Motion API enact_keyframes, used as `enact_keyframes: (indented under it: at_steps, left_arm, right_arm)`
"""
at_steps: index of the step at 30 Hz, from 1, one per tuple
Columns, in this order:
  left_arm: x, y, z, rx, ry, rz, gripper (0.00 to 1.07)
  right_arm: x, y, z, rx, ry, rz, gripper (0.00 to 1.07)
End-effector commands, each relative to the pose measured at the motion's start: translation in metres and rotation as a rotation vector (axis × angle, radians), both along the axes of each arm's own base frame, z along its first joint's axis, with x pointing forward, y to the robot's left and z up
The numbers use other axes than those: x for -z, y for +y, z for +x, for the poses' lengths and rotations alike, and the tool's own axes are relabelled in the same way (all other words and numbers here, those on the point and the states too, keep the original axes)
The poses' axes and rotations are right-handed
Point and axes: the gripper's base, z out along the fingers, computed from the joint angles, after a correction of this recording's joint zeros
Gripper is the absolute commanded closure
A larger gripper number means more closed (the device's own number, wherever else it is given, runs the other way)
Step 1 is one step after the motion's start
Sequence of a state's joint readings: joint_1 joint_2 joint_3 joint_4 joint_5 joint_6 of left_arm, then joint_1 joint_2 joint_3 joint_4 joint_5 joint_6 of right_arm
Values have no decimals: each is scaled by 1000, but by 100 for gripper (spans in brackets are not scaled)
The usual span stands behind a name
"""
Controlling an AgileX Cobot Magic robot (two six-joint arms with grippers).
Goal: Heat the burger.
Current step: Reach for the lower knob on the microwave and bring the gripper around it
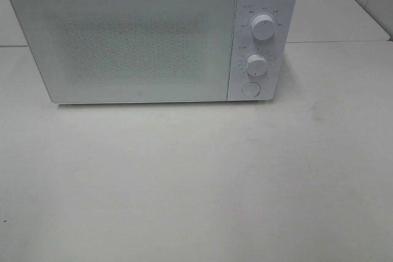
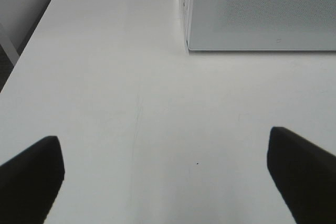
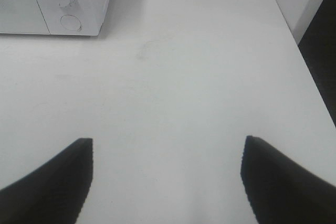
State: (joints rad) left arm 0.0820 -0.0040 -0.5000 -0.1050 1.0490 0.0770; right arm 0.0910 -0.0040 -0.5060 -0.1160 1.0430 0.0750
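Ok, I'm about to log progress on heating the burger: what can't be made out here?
Burger: in no view; the microwave door, shut and frosted, hides whatever is inside.
Dial markings around the upper dial: too small, exterior high view.
Left gripper, right gripper: wrist views' edges cut off all but the fingertips.

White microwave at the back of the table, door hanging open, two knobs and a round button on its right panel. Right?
No. The frosted door of the boxy white microwave is shut, flush with the front; the exterior high view shows it. Upper round knob, lower round knob and round white button do sit on its right panel.
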Motion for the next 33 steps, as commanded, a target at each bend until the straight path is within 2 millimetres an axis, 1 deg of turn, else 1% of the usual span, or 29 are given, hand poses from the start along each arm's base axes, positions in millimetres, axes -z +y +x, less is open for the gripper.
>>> enact_keyframes:
  at_steps: [1, 33]
  left_arm:
    - [0, 0, -3, -4, -31, -7, 6]
    - [0, 0, -3, -4, -31, -7, 6]
  right_arm:
    - [-1, 0, -3, 11, -29, 5, 32]
    - [-1, -1, -2, 18, -24, 7, 32]
